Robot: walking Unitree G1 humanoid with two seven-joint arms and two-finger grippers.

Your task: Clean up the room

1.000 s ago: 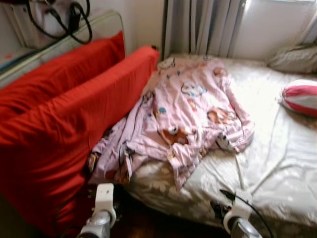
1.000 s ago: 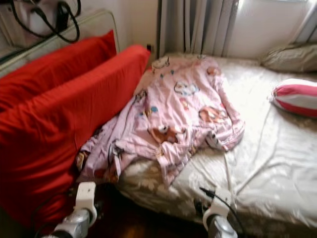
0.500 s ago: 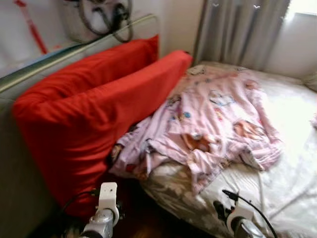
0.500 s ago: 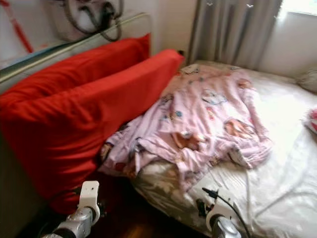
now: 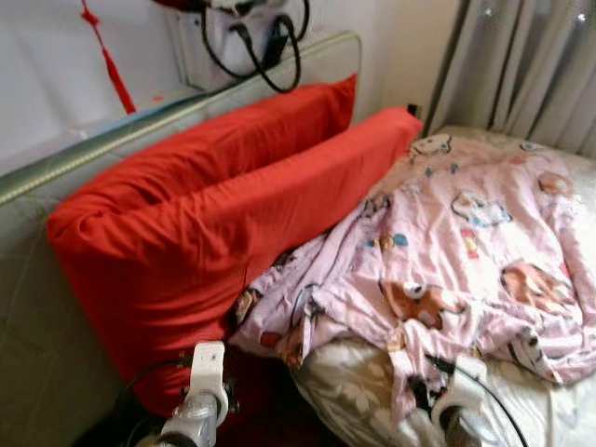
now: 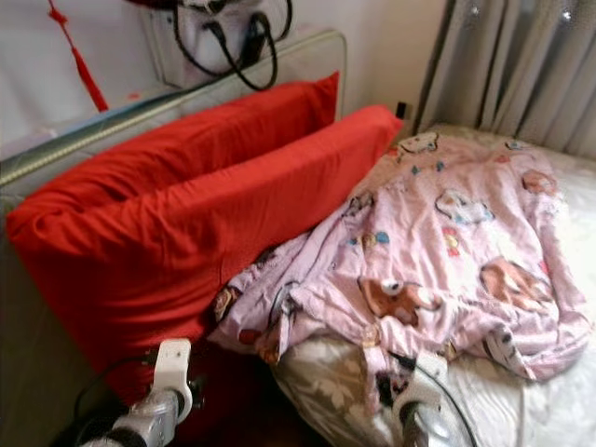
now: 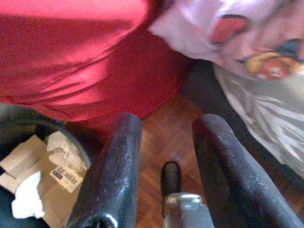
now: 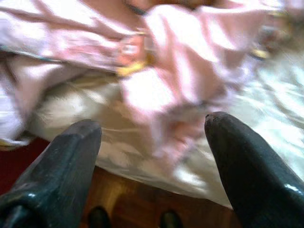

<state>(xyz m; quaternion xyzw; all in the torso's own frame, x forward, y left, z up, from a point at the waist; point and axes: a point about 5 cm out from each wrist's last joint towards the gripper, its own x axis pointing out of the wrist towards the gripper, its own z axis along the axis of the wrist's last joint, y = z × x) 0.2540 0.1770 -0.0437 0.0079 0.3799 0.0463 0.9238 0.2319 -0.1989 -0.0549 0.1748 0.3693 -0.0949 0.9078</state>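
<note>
A pink cartoon-print garment (image 5: 456,251) lies crumpled on the white bed (image 5: 354,400), one end hanging over the bed's near edge. One long red pillow (image 5: 214,214), folded double, leans against the headboard to its left. My left gripper (image 7: 166,156) hangs low and open above the wooden floor (image 7: 171,133), beside the red pillow's lower end (image 7: 71,52). My right gripper (image 8: 152,152) is open too, held at the bed's edge and facing the hanging pink cloth (image 8: 175,71). Nothing is between either pair of fingers. Both wrists (image 5: 205,382) sit at the bottom of the eye views.
A dark waste bin (image 7: 28,123) with crumpled paper in it stands on the floor by my left gripper. A grey-green headboard (image 5: 186,98) carries a white device with black cables (image 5: 251,37). A red tassel (image 5: 107,56) hangs on the wall. Grey curtains (image 5: 531,65) hang behind the bed.
The camera has turned left: pillow and garment have slid right in the picture, and the striped cushion has left the frame. Both arms stay low.
</note>
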